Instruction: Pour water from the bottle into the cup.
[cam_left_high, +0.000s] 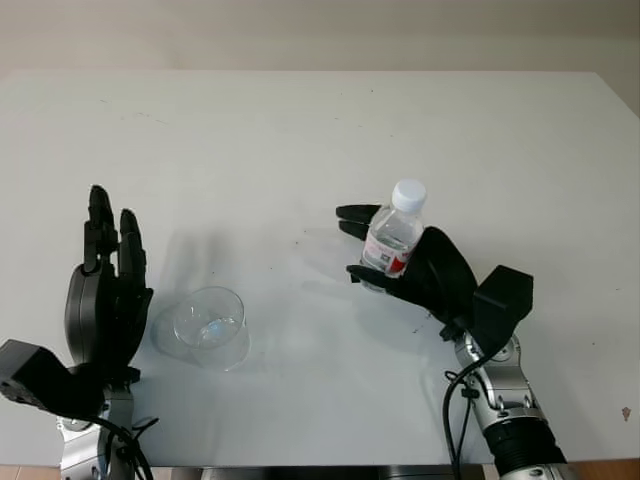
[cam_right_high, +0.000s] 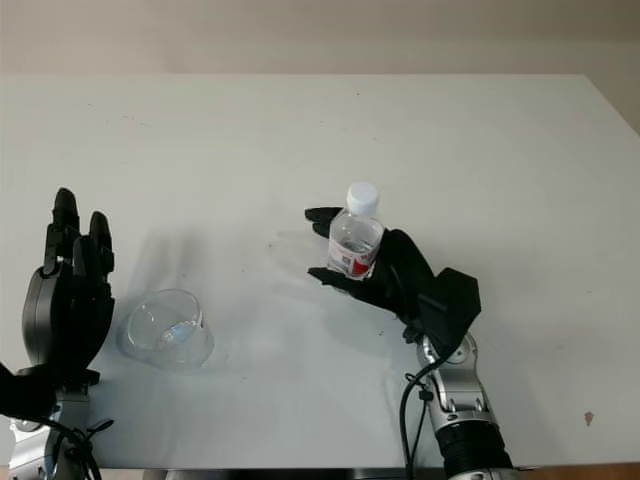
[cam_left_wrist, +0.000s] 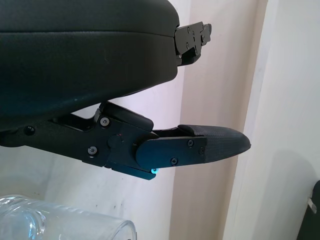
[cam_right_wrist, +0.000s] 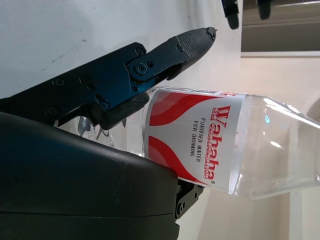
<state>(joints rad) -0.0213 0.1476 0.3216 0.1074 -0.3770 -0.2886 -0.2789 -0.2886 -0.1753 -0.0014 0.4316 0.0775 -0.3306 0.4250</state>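
**Plastic bottle in opening hand above white table**

Clear bottle (cam_left_high: 393, 238), white cap still on, upright in right hand (cam_left_high: 420, 265), fingers (cam_right_wrist: 150, 62) open either side of its red label. Glass cup (cam_left_high: 211, 327) beside open left hand (cam_left_high: 105, 300). White table (cam_left_high: 300, 130); beige wall (cam_left_high: 320, 30) behind.

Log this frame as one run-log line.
right hand: opening around bottle, capped, upright | left hand: open beside cup | pour: not started
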